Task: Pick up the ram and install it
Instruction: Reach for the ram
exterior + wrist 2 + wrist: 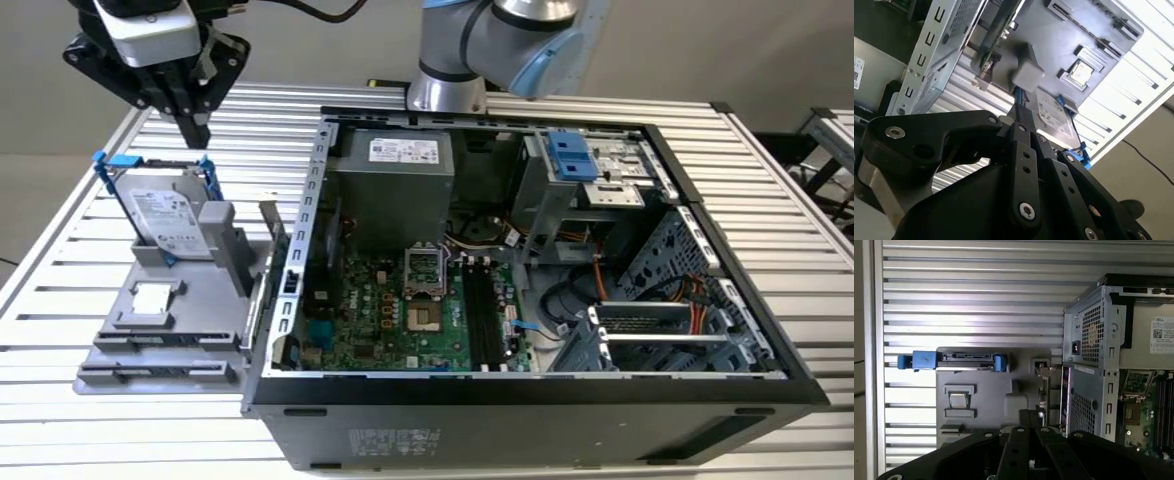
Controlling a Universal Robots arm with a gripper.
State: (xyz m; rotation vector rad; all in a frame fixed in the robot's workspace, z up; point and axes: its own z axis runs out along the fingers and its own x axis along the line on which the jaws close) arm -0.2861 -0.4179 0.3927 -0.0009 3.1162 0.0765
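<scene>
Your black claw hangs pinched shut, holding nothing, above the white-labelled hard drive in its blue bracket. The thin ram sticks stand apart from it, at the grey tray's front edge, in their slotted holders. Come in crooked & you'd hit those holders.

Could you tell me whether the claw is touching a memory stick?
Apart. In the exterior view the claw hangs up by the hard drive, while the memory sticks stand in their holders at the front of the grey tray, open space between them.
</scene>
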